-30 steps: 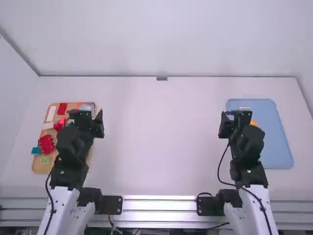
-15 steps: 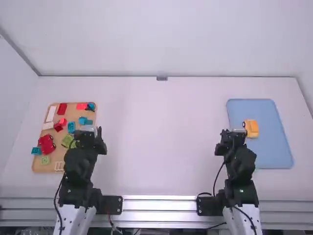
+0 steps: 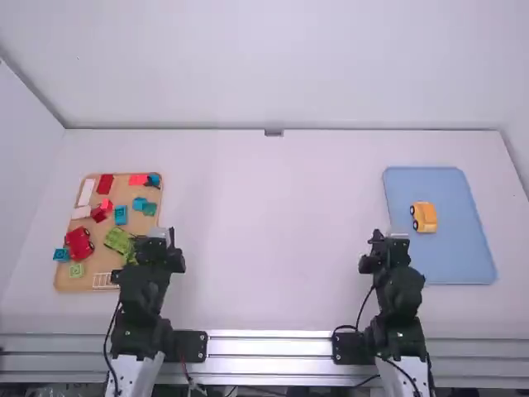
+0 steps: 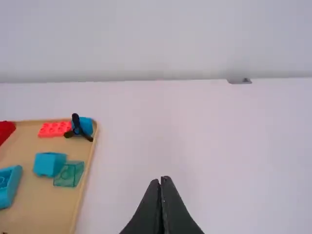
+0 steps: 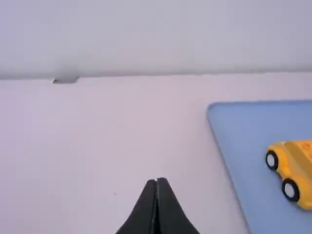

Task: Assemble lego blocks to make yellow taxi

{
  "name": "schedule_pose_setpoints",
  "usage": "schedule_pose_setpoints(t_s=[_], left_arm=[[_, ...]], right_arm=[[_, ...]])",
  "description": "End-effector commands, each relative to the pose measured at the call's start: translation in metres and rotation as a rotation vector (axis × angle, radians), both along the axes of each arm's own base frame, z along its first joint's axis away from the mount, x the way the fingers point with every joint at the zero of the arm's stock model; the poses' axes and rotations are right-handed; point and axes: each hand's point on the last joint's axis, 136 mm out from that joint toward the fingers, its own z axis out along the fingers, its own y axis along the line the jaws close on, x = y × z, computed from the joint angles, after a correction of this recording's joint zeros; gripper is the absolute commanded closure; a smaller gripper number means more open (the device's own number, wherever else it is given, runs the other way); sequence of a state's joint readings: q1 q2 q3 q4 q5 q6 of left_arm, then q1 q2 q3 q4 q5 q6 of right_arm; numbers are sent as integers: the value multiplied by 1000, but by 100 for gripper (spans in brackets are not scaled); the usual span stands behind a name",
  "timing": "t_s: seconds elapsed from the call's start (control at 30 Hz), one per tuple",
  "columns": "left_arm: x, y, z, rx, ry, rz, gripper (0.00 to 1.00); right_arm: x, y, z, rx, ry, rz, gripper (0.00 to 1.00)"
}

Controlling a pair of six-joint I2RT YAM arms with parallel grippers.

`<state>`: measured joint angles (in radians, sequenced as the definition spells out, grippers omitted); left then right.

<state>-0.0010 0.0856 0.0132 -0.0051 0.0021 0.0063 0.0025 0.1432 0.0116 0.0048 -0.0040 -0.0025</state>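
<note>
Left arm (image 3: 142,302) and right arm (image 3: 400,302): 2 matching units.
White links (image 3: 132,374); black joints (image 3: 135,331); thin black external cables (image 3: 106,346); left gripper (image 3: 159,240) and right gripper (image 3: 388,241) black, each with 2 tapered, pointed fingers (image 4: 170,204).

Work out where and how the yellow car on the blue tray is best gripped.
Probably by its two long sides, from above. The yellow car stands on its wheels, its length running roughly away from the arms. The right gripper, now shut, would have to open, then could close across the narrower width, ideally between the wheels.
</note>
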Motion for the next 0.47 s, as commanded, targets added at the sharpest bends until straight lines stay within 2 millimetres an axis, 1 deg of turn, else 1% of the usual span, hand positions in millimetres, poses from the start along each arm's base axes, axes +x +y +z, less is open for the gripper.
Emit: schedule_pose_setpoints(t_s=[0.0, 0.2, 0.37, 0.43], left_arm=[[0, 1, 2, -6, -25, 4, 100], [-2, 1, 14, -6, -78, 4, 100], [-2, 1, 14, -6, -78, 4, 100], [-2, 1, 14, -6, -78, 4, 100]], right_arm=[[-1, -1, 1, 2, -18, -7, 100], [-2, -1, 16, 2, -83, -7, 100], [-3, -1, 26, 2, -127, -7, 100], [-3, -1, 26, 2, -127, -7, 100]])
